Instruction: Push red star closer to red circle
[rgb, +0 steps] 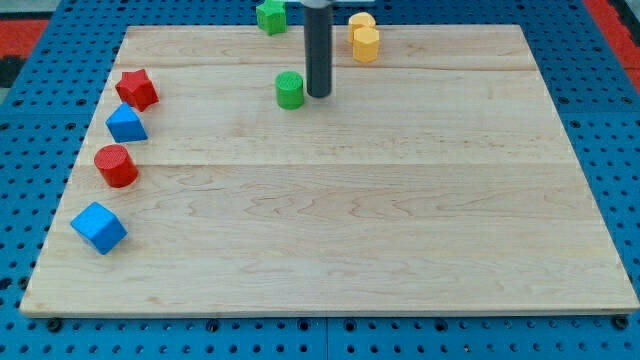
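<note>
Your arm ends in a plain dark rod with no jaws to spread or press together, so it pinches and holds nothing. My tip (318, 95) rests on the wooden board (400, 230) in the upper middle of the view, just beside the green cylinder (290, 90), on that block's right. You cannot tell from this view whether the two touch; at most a thin gap separates them.

Locate the red star (137, 89) near the board's left edge, toward the view's top, well apart from my tip. The red circle (117, 165), an upright cylinder, stands lower along the same edge. Between the two sits a blue block (126, 124) with a pointed top, just below and slightly left of the star; its exact shape is unclear.

Note the remaining blocks. A blue cube (99, 228) lies at the lower left, below the red circle. A green block (271, 16) of irregular outline sits at the board's top edge, left of the rod. Two yellow blocks (364, 37), touching each other, sit at the top edge on the rod's right.
</note>
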